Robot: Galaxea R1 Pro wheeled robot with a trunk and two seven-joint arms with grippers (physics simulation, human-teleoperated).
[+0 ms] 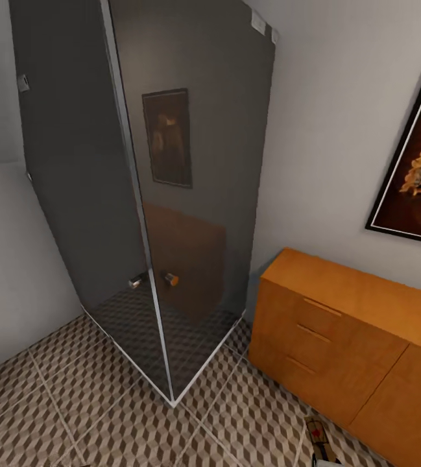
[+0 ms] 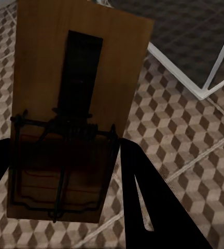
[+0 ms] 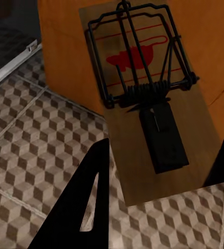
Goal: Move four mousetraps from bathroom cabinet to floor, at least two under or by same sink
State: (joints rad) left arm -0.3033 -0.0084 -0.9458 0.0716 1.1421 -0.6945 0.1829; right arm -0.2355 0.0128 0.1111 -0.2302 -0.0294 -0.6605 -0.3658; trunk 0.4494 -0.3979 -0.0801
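Head view: cabinet [image 1: 353, 331] stands against the pale wall at right, orange-brown, with bar handles on its drawer fronts. A dark glass shower enclosure [image 1: 178, 188] occupies the corner to its left, and a framed picture [image 1: 414, 162] hangs on the wall above the cabinet. The bathroom floor [image 1: 74, 415] carries the brown, beige and white cube pattern. One mousetrap [image 1: 318, 438] shows at the lower edge, in front of the cabinet, long axis running roughly away from the camera; whether it rests on the tiles or is held cannot be told from this view.

Left wrist view: the left gripper [image 2: 60, 176] holds a second mousetrap [image 2: 75, 104] between its two dark fingers [image 2: 153, 202], which close on the board's long edges at the wire-frame end. The board's long axis runs along the fingers, with the dark plate end pointing away from the camera. The board is above the patterned tiles, and the white base frame of the shower enclosure lies beyond it.

Right wrist view: the right gripper [image 3: 158, 181] holds the mousetrap [image 3: 148, 98] seen in the head view, fingers [image 3: 86, 202] set against both long edges at the dark-plate end. The long axis runs along the fingers; the wire frame and red mark point away from the camera, toward the cabinet front. Patterned tiles lie below.
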